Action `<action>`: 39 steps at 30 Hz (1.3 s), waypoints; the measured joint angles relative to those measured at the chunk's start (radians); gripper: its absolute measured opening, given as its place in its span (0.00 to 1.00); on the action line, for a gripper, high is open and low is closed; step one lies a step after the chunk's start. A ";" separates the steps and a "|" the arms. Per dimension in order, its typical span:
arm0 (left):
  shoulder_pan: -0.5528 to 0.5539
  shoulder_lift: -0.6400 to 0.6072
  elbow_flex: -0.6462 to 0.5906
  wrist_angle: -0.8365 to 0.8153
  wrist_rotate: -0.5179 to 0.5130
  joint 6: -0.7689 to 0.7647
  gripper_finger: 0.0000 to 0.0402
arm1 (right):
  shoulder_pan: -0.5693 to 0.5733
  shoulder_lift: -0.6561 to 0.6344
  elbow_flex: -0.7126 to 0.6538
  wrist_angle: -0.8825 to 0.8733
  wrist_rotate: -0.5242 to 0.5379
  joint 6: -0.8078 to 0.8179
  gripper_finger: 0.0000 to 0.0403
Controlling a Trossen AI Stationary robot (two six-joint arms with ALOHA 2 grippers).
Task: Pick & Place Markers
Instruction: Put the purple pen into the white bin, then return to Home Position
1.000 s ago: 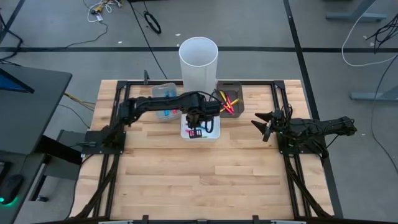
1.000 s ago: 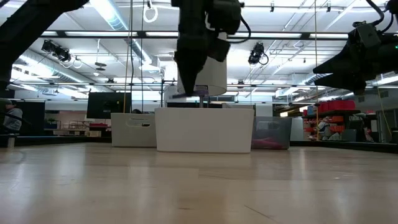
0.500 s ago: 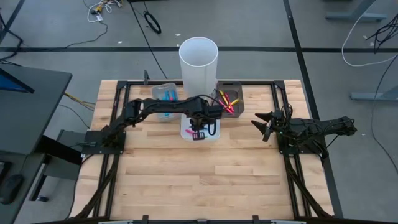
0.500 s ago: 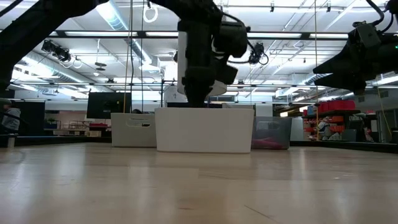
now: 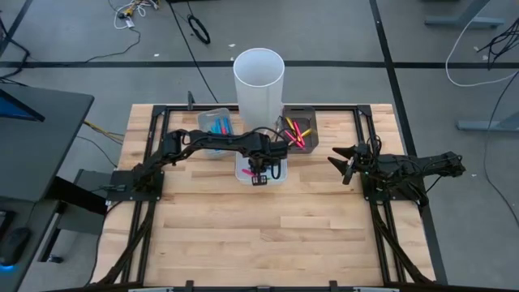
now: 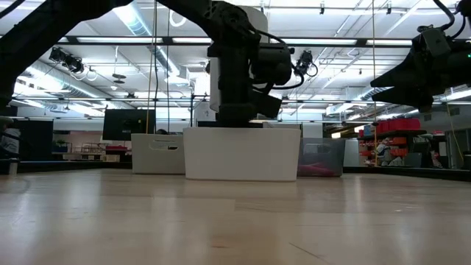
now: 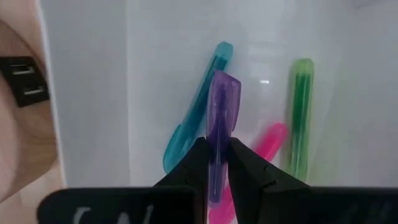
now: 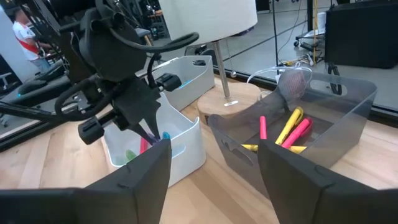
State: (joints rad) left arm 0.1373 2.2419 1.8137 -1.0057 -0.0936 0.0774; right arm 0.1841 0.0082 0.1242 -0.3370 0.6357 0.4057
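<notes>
overhead, table-level and two wrist views, sharing white tray [image 5: 261, 172]

Table [image 5: 268, 227] layout, high view: tall cylinder [image 5: 259, 79] at the back edge, centre; middle tray [image 5: 280, 172] just in front of it; left tray [image 5: 212, 120] behind-left of the middle tray, beside the cylinder; right tray [image 5: 312, 113] behind-right, on the cylinder's other side; markers [image 5: 297, 134] lie in the right tray, more in the left tray and in the middle tray; left gripper [image 5: 259, 166] sits over the middle tray, one marker [image 7: 219, 130] between its fingers [image 7: 249, 171], above three others on the tray floor; right gripper [image 5: 344, 164] is right of the trays, well apart.
</notes>
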 joint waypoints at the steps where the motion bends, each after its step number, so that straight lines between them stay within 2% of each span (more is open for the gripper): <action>1: 0.001 0.000 -0.007 0.008 0.007 0.000 0.10 | 0.000 0.000 0.000 0.000 0.000 0.000 0.60; 11: 0.004 0.000 -0.028 0.004 0.019 0.013 0.12 | 0.000 0.000 0.000 0.000 0.000 0.000 0.60; 15: 0.004 0.000 -0.028 0.000 0.019 0.013 0.17 | 0.000 0.000 0.000 0.000 0.000 0.000 0.60; 22: 0.004 0.000 -0.028 0.000 0.019 0.021 0.33 | 0.000 0.000 0.000 0.000 0.000 0.000 0.60; 33: 0.004 0.000 -0.016 -0.001 0.019 0.021 0.64 | 0.000 0.000 0.000 0.000 0.000 0.000 0.60; 39: 0.004 -0.006 0.057 -0.050 -0.013 0.015 0.71 | 0.000 0.000 0.000 0.000 0.000 0.000 0.60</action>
State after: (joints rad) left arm 0.1413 2.2356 1.8702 -1.0556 -0.1067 0.0925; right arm 0.1837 0.0082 0.1242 -0.3370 0.6357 0.4053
